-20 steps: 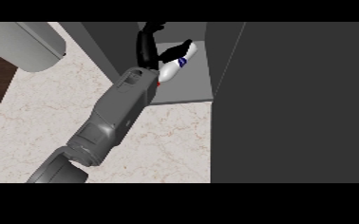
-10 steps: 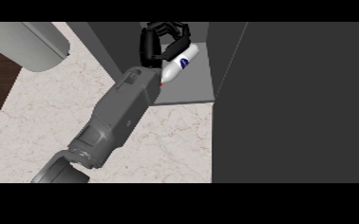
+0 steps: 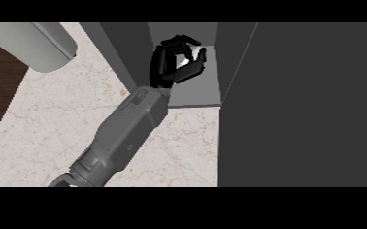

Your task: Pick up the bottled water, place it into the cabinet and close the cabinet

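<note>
Black left hand (image 3: 166, 65), fingers (image 3: 180, 41) curled in front of white bottle (image 3: 188, 67), inside grey cabinet (image 3: 197, 94)

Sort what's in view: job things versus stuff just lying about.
Job: left hand, curled in front of the bottled water; cabinet; its open door.
Lying about: grey rounded object at the upper left; marble counter.

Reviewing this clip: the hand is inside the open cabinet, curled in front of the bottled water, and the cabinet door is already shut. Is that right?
Not quite. The head view shows the hand inside the cabinet, fingers curled in front of the bottled water, but the cabinet door is not shut: it stands open at the right, leaving the compartment exposed. The rest stands.
</note>
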`<state>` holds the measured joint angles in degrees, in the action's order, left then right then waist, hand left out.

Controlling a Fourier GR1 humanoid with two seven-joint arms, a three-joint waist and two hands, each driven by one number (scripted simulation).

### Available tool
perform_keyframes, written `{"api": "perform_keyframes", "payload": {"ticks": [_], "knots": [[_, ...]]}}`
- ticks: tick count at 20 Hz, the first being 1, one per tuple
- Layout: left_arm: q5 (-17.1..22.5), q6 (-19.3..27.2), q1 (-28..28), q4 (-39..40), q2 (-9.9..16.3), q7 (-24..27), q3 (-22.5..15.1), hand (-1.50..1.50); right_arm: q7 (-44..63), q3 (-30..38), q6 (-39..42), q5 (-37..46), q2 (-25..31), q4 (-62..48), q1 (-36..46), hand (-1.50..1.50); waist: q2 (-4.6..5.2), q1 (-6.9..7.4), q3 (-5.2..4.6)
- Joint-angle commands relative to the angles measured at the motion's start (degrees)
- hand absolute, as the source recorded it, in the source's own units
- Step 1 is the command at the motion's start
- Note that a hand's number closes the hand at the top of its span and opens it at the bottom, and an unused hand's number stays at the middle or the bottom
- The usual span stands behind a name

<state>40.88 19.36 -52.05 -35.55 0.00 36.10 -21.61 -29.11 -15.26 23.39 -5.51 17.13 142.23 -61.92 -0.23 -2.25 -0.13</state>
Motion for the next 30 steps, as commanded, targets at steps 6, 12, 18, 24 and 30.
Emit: {"api": "perform_keyframes", "payload": {"ticks": [6, 12, 18, 24, 30], "knots": [[4.84, -3.5, 19.06, -22.24, 0.0, -3.21, -14.15, -1.5, 3.81, -3.9, -3.1, 3.51, -0.66, 10.65, -5.04, -1.5, -0.79, 2.4, -0.04], [1.27, 1.06, 36.34, -37.48, 5.45, -1.75, -19.22, -1.5, 1.91, -4.02, -4.5, 5.52, -0.77, 9.1, -4.98, -1.5, -0.88, 4.25, 0.01], [1.74, 1.3, 49.72, -51.94, 16.18, 0.07, -18.58, -1.5, -0.14, -4.37, -1.31, 7.4, 4.11, 8.9, -6.84, -1.5, -0.8, 3.87, 0.02], [1.73, -5.31, 57.42, -57.73, 25.02, 3.83, -18.52, -1.5, 0.44, -4.85, 4.12, 14.6, 12.15, 10.12, 1.16, 1.5, -1.0, 5.73, -0.25], [3.05, -10.47, 65.36, -61.6, 32.14, 8.85, -15.53, -1.5, 5.19, -9.85, 4.94, 16.55, 15.23, 13.28, 6.27, 1.5, -0.69, 5.8, -0.49]]}}
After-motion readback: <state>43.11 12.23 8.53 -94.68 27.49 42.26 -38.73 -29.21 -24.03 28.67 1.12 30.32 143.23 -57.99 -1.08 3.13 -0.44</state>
